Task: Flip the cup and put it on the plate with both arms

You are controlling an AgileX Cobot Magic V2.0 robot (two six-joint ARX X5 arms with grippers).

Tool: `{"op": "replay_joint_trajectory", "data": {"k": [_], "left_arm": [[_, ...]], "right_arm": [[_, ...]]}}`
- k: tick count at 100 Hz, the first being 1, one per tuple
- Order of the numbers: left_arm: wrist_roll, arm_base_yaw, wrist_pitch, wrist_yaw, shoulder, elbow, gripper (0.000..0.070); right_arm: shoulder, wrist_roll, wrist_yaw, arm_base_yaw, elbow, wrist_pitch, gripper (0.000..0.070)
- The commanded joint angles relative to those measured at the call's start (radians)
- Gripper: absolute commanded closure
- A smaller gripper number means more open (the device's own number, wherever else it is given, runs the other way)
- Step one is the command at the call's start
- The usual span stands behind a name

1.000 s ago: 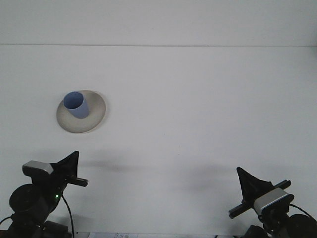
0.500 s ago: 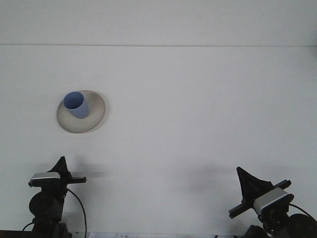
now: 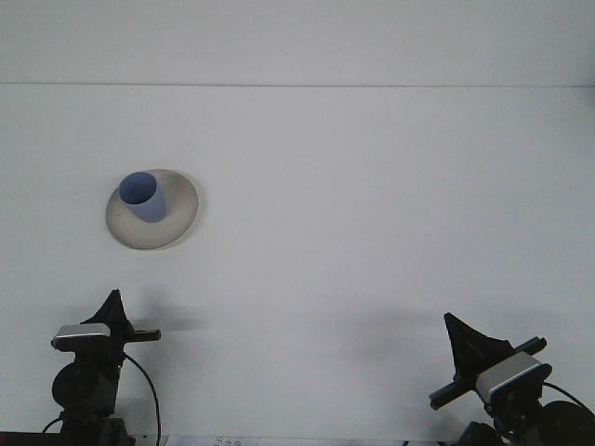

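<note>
At the lower left the left gripper (image 3: 113, 302) hangs low over the white tabletop (image 3: 372, 204), pointing away from the camera; seen edge-on as one dark wedge, it gives no clue how wide it stands, and it holds nothing. Up and just to the right sits the beige plate (image 3: 177, 209), well apart from both arms. The blue cup (image 3: 143, 197) stands on the plate's left half, mouth upward — it seems to lean slightly toward the camera, though the angle makes that hard to judge. At the lower right the right gripper (image 3: 462, 336) also hangs empty, its opening likewise unreadable.
</note>
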Motion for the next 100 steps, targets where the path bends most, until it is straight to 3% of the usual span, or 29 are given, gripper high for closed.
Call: {"op": "replay_joint_trajectory", "data": {"k": [1,46,67,75,94,100], "left_arm": [[0.008,0.002,0.010,-0.002,-0.002,-0.019,0.0686],[0.008,0.002,0.010,-0.002,-0.002,-0.019,0.0686],[0.008,0.002,0.010,-0.002,-0.002,-0.019,0.0686],[0.008,0.002,0.010,-0.002,-0.002,-0.019,0.0687],[0.008,0.002,0.010,-0.002,-0.002,-0.019,0.0687],[0.008,0.002,0.010,-0.002,-0.002,-0.019,0.0686]], "right_arm": [[0.000,0.010,0.000,0.009,0.008,0.011,0.0694],[0.000,0.010,0.000,-0.003,0.008,0.010,0.0694],[-0.008,-0.022,-0.047,-0.249,-0.079,0.141,0.0694],[-0.022,-0.048,-0.118,-0.385,-0.183,0.258,0.0694],[-0.062,-0.039,-0.411,-0.718,-0.442,0.512,0.0694],[-0.080,-0.039,-0.462,-0.787,-0.493,0.551,0.0694]]}}
